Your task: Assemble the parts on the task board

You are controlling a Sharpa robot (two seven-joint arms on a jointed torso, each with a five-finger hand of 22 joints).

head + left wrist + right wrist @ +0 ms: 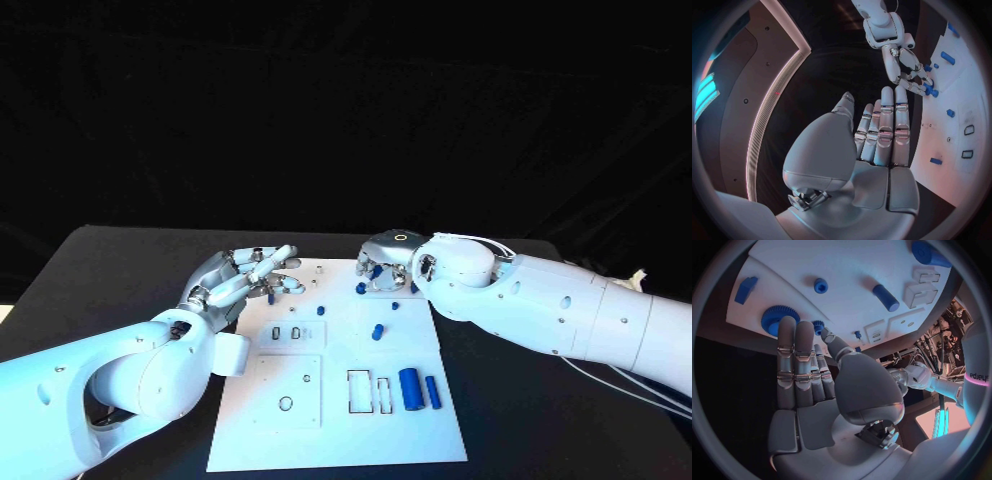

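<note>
The white task board [346, 430] lies in the middle of the black table. Two blue cylinders [420, 389] lie side by side on its near right part, and a short blue peg [378, 332] stands at mid board. My right hand [389, 259] hovers over the board's far edge with straight fingers, holding nothing. Its fingertips reach a large blue gear [772, 319], and a small blue gear [819, 326] sits by the thumb. My left hand [242, 278] is at the board's far left corner, with its fingers [882, 130] stretched out and empty.
Rectangular slots [361, 392] and an oval hole [286, 403] are cut in the board's near half. More blue pieces stand near the right hand: a knob [821, 286], a rod [886, 297] and a block [747, 289]. Black table [130, 260] surrounds the board.
</note>
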